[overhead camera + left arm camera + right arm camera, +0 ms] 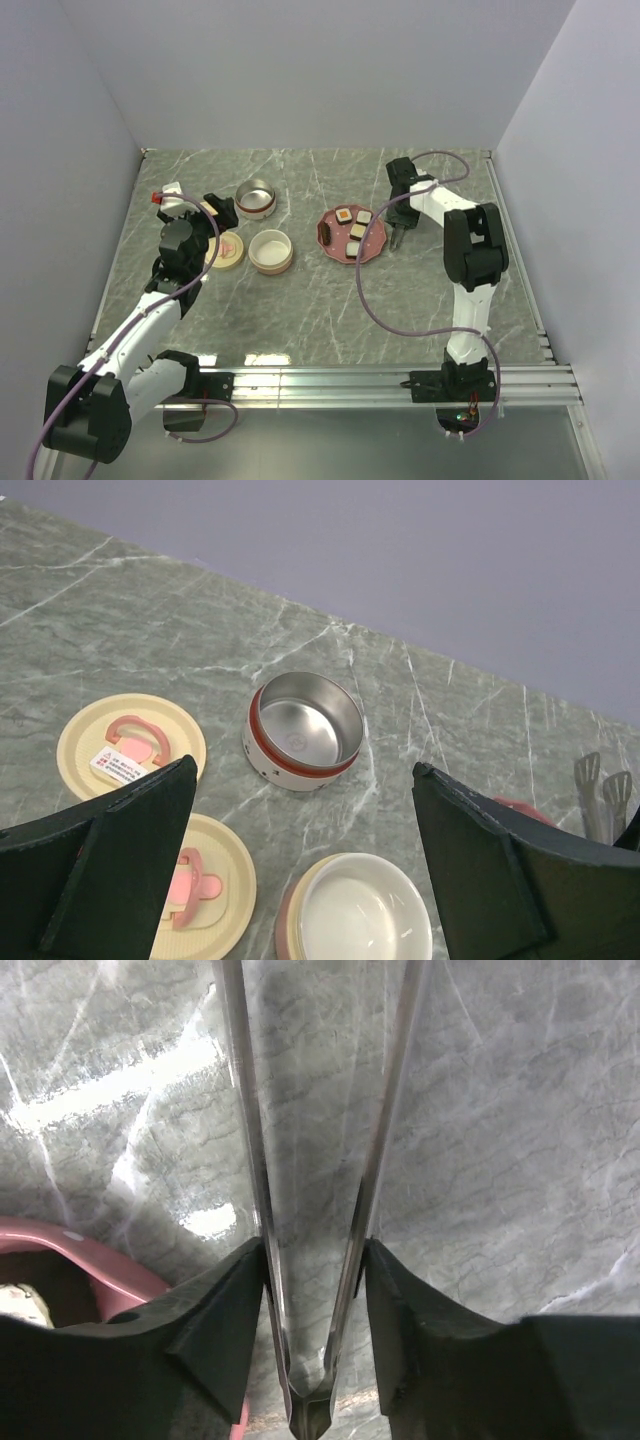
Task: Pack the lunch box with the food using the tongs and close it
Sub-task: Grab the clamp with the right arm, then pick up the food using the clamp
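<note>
Steel tongs (251, 1160), joined end in R hand (312, 1260), arms outward

Count on the table: one pink plate (338, 250) carrying five food pieces (357, 231), namely one orange-topped piece (343, 215), three white-and-dark blocks and one dark brown oblong (325, 234). One set of tongs (246, 1140). Two open containers: one steel bowl (303, 728), one cream bowl (360, 915). Two cream lids (130, 745), each with a pink handle.

My left gripper (214, 207) hangs wide open near the tabletop's left edge; my right gripper (313, 1260), right of centre, pinches the tongs (385, 1120).
</note>
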You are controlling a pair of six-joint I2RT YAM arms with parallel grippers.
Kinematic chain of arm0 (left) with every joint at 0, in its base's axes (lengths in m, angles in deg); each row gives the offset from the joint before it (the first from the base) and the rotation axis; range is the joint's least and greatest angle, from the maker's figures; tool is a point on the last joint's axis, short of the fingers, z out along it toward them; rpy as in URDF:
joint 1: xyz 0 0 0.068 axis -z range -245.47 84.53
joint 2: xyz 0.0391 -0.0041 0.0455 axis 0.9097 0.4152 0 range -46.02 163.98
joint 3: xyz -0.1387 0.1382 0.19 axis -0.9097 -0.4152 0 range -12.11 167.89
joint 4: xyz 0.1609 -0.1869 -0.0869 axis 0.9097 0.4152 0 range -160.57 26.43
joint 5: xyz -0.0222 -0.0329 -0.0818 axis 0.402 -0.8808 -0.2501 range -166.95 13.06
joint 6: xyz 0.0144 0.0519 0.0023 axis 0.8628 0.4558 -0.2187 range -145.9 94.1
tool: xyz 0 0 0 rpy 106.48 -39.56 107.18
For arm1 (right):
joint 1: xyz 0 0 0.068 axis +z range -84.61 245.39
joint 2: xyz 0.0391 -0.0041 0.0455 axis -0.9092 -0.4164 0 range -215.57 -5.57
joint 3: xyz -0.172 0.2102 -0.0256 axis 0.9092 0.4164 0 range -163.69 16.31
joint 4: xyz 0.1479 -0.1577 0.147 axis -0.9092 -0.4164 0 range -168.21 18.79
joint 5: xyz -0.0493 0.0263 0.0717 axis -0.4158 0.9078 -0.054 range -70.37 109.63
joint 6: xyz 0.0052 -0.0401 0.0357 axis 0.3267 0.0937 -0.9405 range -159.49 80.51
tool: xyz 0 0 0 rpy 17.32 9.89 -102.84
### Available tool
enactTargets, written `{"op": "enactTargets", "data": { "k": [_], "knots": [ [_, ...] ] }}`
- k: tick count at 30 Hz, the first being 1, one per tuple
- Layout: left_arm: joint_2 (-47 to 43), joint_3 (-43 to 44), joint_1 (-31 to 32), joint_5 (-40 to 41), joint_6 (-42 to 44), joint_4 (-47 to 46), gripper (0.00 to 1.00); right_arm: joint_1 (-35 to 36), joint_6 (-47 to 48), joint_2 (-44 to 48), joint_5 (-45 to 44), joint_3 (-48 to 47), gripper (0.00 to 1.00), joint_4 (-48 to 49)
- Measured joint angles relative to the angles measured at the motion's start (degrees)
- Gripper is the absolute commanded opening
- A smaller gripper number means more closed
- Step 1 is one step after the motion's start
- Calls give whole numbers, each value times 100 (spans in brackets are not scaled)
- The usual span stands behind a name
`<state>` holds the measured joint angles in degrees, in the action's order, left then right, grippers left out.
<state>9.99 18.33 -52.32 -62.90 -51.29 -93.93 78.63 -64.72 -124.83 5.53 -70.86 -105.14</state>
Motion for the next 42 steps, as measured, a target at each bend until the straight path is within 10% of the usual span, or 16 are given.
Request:
{"op": "enactTargets", "data": {
  "k": [42],
  "knots": [
    [116, -11, -22, -70, -83, -81, 96, 691, 474, 4719, 1200, 3104, 49, 1554]
  ]
}}
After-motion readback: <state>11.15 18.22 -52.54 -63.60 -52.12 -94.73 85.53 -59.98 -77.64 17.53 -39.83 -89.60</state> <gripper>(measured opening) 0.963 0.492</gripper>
